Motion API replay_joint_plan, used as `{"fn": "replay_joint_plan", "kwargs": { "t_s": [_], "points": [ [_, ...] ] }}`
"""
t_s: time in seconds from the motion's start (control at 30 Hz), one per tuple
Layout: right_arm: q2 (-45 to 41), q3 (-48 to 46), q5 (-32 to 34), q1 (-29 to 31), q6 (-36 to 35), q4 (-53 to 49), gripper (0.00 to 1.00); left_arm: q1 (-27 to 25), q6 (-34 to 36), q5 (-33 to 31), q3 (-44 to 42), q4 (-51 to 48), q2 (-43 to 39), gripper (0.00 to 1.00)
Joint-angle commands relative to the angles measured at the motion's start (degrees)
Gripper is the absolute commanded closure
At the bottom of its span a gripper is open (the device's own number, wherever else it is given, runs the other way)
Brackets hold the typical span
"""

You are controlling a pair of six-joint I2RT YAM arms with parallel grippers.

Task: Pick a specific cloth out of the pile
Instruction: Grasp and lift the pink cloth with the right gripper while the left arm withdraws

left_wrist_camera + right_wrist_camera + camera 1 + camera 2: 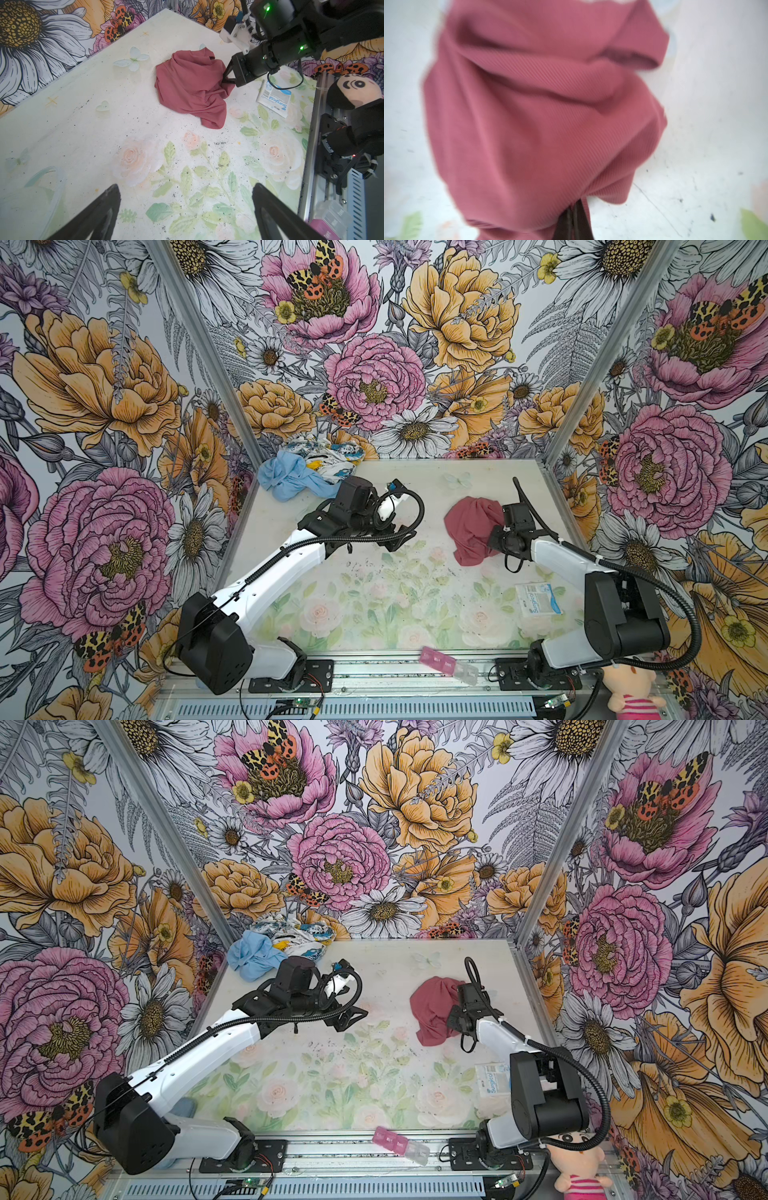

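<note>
We see the cloth [469, 531] crumpled on the right half of the desk [374, 614], well apart from the pile [307, 472] in the far left corner. In both top views its long axis runs from the far side toward the near side, with a broad bunched end far from us and a narrower tail pointing at the near edge. It is plain dusty rose-red with a fine ribbed weave, which shows in the right wrist view [539, 114], and it is folded into several soft ridges. The right pincer [225, 80] is closed tight on a fold at the cloth's right edge. In the right wrist view its 2 dark fingers [566, 222] press together where the fabric gathers to a point. The left pincer [185, 191] is spread wide and holds nothing, above the middle of the desk, to the left of the cloth and apart from it. In the pile 2 cloths lie touching, 1 light blue [286, 477] and 1 white with a blue and yellow print [328, 456].
</note>
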Motion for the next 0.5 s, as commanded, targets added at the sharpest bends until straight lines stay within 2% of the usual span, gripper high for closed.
{"fn": "replay_joint_plan", "kwargs": {
  "t_s": [0.0,0.17,0.37,0.47],
  "points": [
    [-4.5,13.1,-0.6,-1.2,-6.0,-3.5,1.0,0.4,-0.3,0.2,0.8,1.4,-2.8,0.01],
    [-2.8,32.3,2.1,-4.9,-10.8,-8.5,1.0,0.4,-0.3,-0.5,0.5,1.5,-4.7,0.01],
    [5.5,53.3,1.7,-11.6,-13.2,-11.2,1.0,0.4,-0.4,-0.5,0.2,1.4,-6.0,0.01],
    [10.1,64.7,1.4,-13.0,-14.6,-13.8,1.0,0.4,-0.2,-0.9,0.0,1.5,-6.6,0.01]
  ]
}}
